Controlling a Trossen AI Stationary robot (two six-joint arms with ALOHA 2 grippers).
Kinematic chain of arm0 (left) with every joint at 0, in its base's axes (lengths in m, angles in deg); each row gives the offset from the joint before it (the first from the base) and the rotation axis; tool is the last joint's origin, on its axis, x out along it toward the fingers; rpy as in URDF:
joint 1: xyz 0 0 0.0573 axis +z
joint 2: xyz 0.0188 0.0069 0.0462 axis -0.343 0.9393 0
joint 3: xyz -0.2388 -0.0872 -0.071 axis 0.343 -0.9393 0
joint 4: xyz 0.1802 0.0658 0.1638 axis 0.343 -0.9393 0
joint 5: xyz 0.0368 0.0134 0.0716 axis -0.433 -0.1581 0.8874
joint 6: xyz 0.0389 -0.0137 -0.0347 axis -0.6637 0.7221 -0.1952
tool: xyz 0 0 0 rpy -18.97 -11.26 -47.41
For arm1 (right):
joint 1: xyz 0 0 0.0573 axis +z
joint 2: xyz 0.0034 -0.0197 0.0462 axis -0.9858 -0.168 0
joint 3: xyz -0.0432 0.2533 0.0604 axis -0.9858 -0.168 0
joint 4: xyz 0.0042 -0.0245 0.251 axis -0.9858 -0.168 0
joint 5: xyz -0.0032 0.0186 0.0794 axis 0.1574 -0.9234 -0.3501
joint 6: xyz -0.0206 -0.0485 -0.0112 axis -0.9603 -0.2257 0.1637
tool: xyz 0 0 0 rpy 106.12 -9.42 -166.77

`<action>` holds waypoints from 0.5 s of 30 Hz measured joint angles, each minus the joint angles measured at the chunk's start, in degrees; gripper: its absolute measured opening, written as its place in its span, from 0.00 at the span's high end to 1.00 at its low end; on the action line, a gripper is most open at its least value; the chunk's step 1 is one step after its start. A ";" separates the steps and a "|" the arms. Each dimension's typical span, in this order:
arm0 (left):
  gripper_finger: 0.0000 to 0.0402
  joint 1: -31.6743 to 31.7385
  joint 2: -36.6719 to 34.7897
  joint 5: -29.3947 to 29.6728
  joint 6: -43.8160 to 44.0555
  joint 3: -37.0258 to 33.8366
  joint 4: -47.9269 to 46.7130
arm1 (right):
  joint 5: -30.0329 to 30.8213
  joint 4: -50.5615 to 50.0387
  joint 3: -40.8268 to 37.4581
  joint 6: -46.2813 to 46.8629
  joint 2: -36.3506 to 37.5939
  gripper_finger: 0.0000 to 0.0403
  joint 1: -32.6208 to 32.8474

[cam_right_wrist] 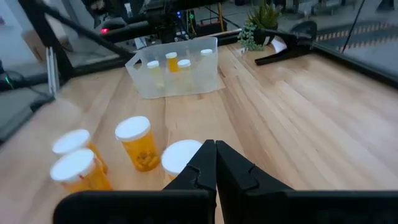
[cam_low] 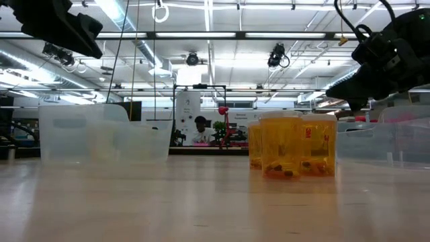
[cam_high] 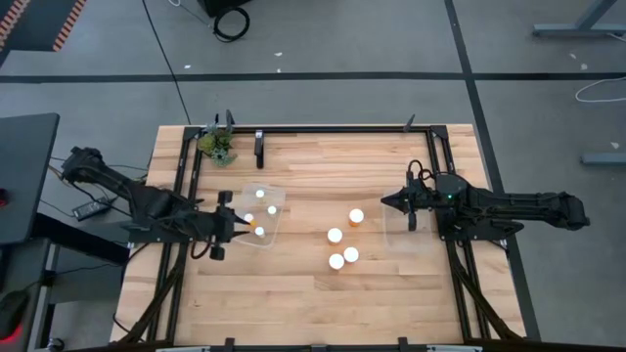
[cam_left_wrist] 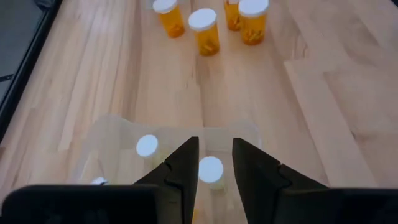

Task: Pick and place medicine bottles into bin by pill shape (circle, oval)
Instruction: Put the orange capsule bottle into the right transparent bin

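The left claw hangs over the left clear bin, fingers spread and holding nothing; a white-capped bottle stands upright in the bin straight below the gap. The right claw is pressed together and empty, hovering above the inner edge of the right clear bin, pointed toward the loose bottles on the desk.

The step in hand looks like a fresh pick by the right arm. To do it well, the claw should spread wide before descending and come straight down on the nearest bottle. It should grip the amber body below the cap, since the neighbours stand close and a slanted approach could topple them. The pill shape should be read through the amber wall before choosing a bin. The left arm should lift clear of its bin without brushing the wall.

Count: four medicine bottles stand on the desk between the bins; four caps show in the left bin. The right bin appears empty. Two bins, one green plant at the far edge.
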State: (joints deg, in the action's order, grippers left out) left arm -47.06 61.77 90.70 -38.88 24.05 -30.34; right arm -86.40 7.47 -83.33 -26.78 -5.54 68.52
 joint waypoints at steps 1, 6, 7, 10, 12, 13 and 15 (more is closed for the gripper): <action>0.74 -0.07 -1.14 0.00 0.00 -0.73 0.67 | -0.05 0.65 0.00 3.02 0.00 0.98 0.06; 0.74 -0.26 -7.09 -0.02 -0.21 -3.68 2.16 | 0.66 7.81 0.00 6.31 -0.02 0.98 0.08; 0.74 -0.26 -8.40 0.00 -0.57 -4.19 2.28 | 0.46 9.23 0.01 6.41 0.00 0.98 0.08; 0.74 -0.26 -12.17 0.05 -1.52 -6.03 3.08 | -0.51 13.08 0.02 7.96 0.00 0.98 0.11; 0.74 -0.24 -14.57 0.07 -1.55 -7.04 3.86 | -0.79 14.66 0.02 8.96 0.00 0.98 0.11; 0.74 -0.24 -15.78 0.07 -1.56 -7.58 4.34 | -0.84 15.34 0.02 9.98 -0.02 0.98 0.11; 0.74 -0.24 -18.03 0.07 -1.50 -8.64 6.16 | -0.83 16.41 0.02 11.70 0.00 0.98 0.11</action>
State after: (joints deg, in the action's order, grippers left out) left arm -47.30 43.73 90.77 -40.37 15.40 -24.18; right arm -87.23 23.88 -83.30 -15.08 -5.54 68.63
